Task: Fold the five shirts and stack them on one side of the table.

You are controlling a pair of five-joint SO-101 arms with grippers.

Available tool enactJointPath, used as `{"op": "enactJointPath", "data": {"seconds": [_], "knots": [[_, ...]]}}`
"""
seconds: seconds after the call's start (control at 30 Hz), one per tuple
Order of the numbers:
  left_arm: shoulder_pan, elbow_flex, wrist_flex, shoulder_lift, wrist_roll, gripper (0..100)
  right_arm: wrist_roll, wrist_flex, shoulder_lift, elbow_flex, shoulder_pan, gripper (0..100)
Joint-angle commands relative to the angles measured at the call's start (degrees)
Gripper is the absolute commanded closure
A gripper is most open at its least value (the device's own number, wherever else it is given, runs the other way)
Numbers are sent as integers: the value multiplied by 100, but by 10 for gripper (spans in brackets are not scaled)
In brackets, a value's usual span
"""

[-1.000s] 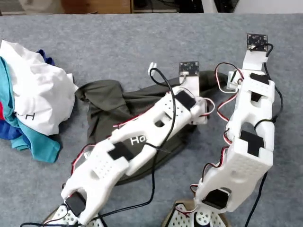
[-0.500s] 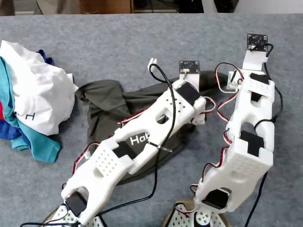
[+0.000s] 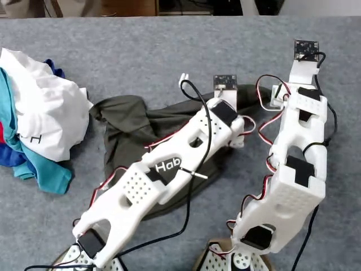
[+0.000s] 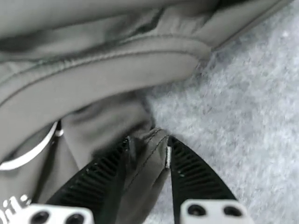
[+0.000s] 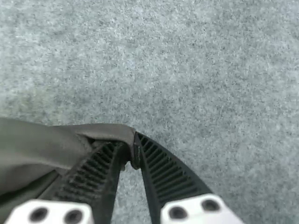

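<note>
Grey felt-like table top [image 3: 141, 51], high view: dark olive-green crumpled shirt [image 3: 127, 130] sits mid-table, partly under the white left arm [image 3: 169, 175], which runs from the near edge diagonally across it. White right arm [image 3: 299, 147] stands at the near edge toward the right side and stretches to the shirt's right end. Heap at the left edge, almost touching the olive one: white crumpled shirt [image 3: 42, 113] on top, teal shirt [image 3: 48, 169] under it, bits of a blue shirt [image 3: 8, 155] and a red one [image 3: 1, 135] at the very edge.

Left wrist view: left gripper [image 4: 147, 154], black ribbed fingers [image 4: 107, 172], part open around a stitched hem fold of the olive shirt. More folds of it bunch beyond the tips, bare grey felt to one side.

Right wrist view: right gripper [image 5: 132, 151] clamped on a corner edge of the same olive shirt, cloth draped over one finger [image 5: 93, 175]. Grey table beyond the tips.
</note>
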Motion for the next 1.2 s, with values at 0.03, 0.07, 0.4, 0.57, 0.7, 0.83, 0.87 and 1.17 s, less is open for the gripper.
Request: {"op": "enactJointPath", "data": {"seconds": [0.03,0.07,0.4,0.57,0.7,0.83,0.87,1.17], "knots": [[-105,-642,193,4,-9,877,35,-123,-40,-303,127,989],[-79,-756,316,4,-62,864,35,-123,-40,-303,127,989],[-35,-1204,686,84,-88,818,35,-123,-40,-312,127,989],[141,-1213,686,365,-79,815,35,-123,-40,-312,127,989],[308,-1213,686,523,-79,818,35,-123,-40,-312,127,989],[352,-1196,721,576,-79,818,35,-123,-40,-312,127,989],[352,-1187,721,576,-79,818,35,-123,-40,-312,127,989],[334,-1152,721,585,-79,918,35,-123,-40,-312,127,989]]}}
